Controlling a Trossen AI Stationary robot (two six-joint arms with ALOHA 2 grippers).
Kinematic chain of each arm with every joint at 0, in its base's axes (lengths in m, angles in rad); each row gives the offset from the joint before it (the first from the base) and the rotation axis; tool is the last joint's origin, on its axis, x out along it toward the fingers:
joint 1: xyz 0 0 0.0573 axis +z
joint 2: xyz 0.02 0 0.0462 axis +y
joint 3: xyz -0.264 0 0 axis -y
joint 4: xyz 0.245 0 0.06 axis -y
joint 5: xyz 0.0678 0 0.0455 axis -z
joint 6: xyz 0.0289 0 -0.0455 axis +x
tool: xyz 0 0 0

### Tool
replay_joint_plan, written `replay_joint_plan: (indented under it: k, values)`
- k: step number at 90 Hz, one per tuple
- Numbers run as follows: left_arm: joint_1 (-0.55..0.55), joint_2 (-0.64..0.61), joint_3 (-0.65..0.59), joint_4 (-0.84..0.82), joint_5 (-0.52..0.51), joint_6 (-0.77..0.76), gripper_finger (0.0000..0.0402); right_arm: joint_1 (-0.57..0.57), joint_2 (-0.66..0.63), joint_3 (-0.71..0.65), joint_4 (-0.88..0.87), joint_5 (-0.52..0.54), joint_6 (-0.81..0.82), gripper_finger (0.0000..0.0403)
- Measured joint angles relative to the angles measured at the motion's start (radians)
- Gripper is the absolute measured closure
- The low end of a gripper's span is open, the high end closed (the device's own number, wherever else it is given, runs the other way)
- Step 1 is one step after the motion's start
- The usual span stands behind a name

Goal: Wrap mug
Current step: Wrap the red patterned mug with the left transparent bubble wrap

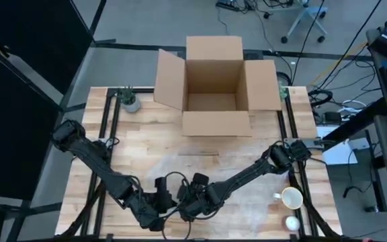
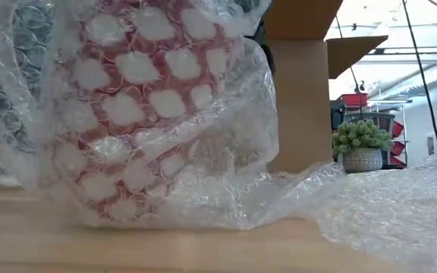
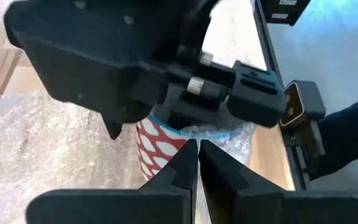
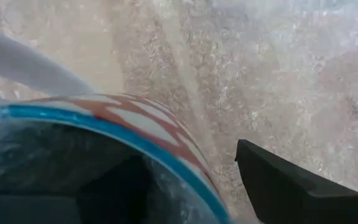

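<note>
At six o'clock, both grippers meet over the mug [image 3: 157, 146].
Left gripper [image 3: 197, 163] pressed together; right gripper [image 1: 195, 196] is open astride its rim, bubble wrap [image 2: 226, 163] around.

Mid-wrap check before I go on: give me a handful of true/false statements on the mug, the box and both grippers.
1. The cardboard box stands open at the table's far edge. True.
2. The red-and-white mug is bare. False: bubble wrap covers it.
3. The left gripper has its fingers wide apart. False: they are shut together.
4. Both grippers meet at the near edge. True; the right gripper is at the mug.
5. A white mug sits inside the box. False: it stands on the table's right side.
</note>
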Motion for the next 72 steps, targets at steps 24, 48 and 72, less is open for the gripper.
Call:
replay_joint_plan:
  k: [24,48,72]
  values:
    - [0.0,0.0,-0.053,0.01,-0.027,-0.021,0.0396,-0.017,-0.003,0.0,0.037,-0.001,-0.069,0.0206]
    - [0.0,0.0,-0.08,0.007,-0.027,-0.053,0.0396,-0.024,-0.008,0.056,0.034,-0.079,-0.221,0.0206]
    - [-0.008,-0.039,-0.062,-0.034,-0.029,-0.053,0.0396,-0.051,-0.01,0.123,-0.006,-0.08,-0.265,0.0206]
